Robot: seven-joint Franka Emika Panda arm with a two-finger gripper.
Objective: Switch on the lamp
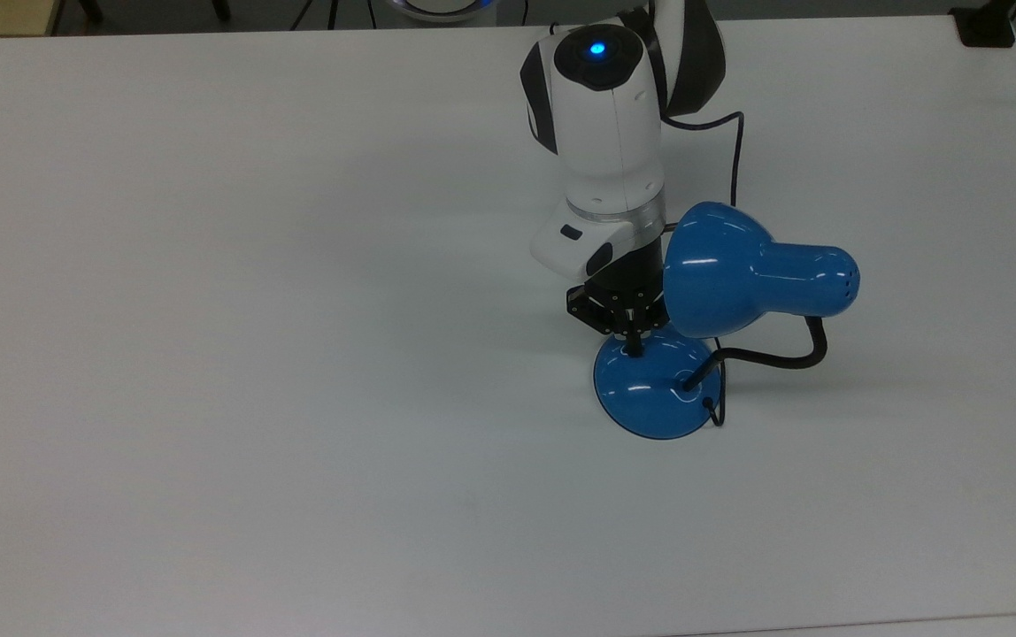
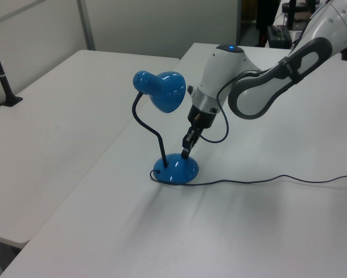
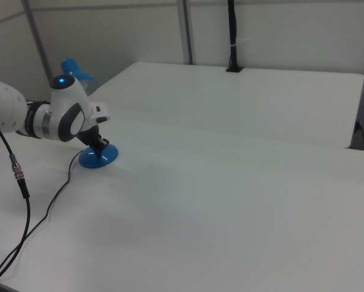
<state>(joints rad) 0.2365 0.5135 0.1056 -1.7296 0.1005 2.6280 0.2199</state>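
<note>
The lamp [image 1: 756, 274] stands on the white bench [image 1: 251, 354], right of centre in the top view, left of centre in the left view, and at the far left of the right view, partly behind the arm. Its round blue base [image 1: 657, 389] sits flat, the black neck [image 2: 145, 123] curls up from it, and the shade [image 2: 166, 91] hangs above. The gripper [image 1: 635, 343] comes down at a slant from the upper part of the top view, its fingers [image 2: 185, 152] pressed together into one narrow tip. That tip meets the upper edge of the base in the top view, where the switch seems to be, though the switch itself is hidden under it. No glow shows from the shade and no bright patch falls on the bench, so the lamp looks unlit. By this reading the approach is finished and contact is made or all but made; what is left is the press that trips the switch, then lifting clear.
</note>
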